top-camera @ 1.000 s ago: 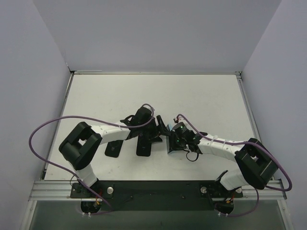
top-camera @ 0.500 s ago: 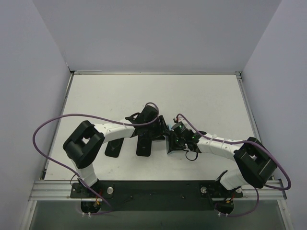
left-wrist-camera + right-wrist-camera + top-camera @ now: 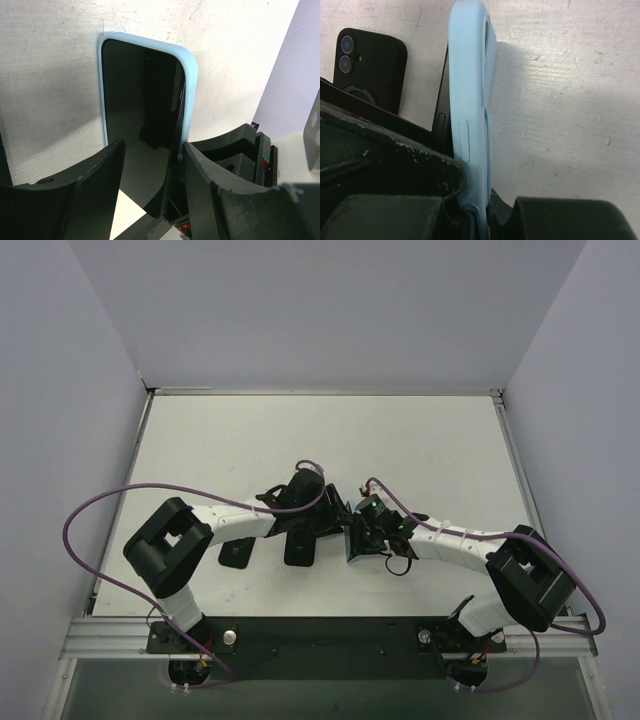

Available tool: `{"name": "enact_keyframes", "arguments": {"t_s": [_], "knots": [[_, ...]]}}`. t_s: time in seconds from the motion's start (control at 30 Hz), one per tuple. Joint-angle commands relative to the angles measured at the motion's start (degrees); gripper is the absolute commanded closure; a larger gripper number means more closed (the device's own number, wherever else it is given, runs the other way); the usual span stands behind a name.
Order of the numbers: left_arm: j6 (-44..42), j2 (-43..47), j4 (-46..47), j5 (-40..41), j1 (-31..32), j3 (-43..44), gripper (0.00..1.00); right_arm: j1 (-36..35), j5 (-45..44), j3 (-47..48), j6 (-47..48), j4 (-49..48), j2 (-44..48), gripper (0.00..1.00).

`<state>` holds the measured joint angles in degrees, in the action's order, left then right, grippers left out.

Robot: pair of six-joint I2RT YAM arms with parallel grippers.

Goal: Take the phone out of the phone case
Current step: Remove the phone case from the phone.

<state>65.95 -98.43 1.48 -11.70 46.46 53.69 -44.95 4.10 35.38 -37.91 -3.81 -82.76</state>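
Phone (image 3: 142,125): I see it only partly in the blue case (image 3: 470,75), on edge at mid-worktop (image 3: 420,440).
Left fingers (image 3: 95,185): part open around the phone (screen faces my camera).
Right fingers (image 3: 380,165): closed, pinching the case's side edge.

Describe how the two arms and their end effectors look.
Left arm and right arm: white tubular links between bulky black joint blocks. A purple cable loops off each. Left end effector and right end effector have thick, scuffed black fingers; a green light glows by the right wrist.
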Motion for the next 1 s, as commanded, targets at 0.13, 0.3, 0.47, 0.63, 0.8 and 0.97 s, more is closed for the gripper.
{"name": "enact_keyframes", "arguments": {"t_s": [0.13,0.3,0.47,0.63,0.8,0.97], "knots": [[0.67,0.87,-4.56,1.94,1.09,-5.08,0.42,-2.78,7.06,-2.42,-0.32,8.21,-4.08,1.0],[1.63,2.89,-4.2,2.47,1.0,-6.4,0.42,-2.86,7.15,-3.12,-0.67,7.68,-3.72,1.0],[2.86,4.3,-2.27,2.48,1.09,-8.69,0.45,-2.78,7.5,-3.65,-1.02,7.33,-3.46,1.0],[3.39,5.53,-0.07,2.74,1.0,-9.48,0.51,-2.77,7.59,-3.74,-1.2,7.15,-2.85,1.0],[0.94,4.65,-7.86,4.58,1.62,-5.37,0.5,-3.3,6.02,-2.68,-0.76,9.26,-2.49,1.0],[-1.26,3.34,-19.47,11.26,3.55,1.41,0.5,-3.74,3.9,-0.4,-0.5,12.51,-1.26,1.0]]}}
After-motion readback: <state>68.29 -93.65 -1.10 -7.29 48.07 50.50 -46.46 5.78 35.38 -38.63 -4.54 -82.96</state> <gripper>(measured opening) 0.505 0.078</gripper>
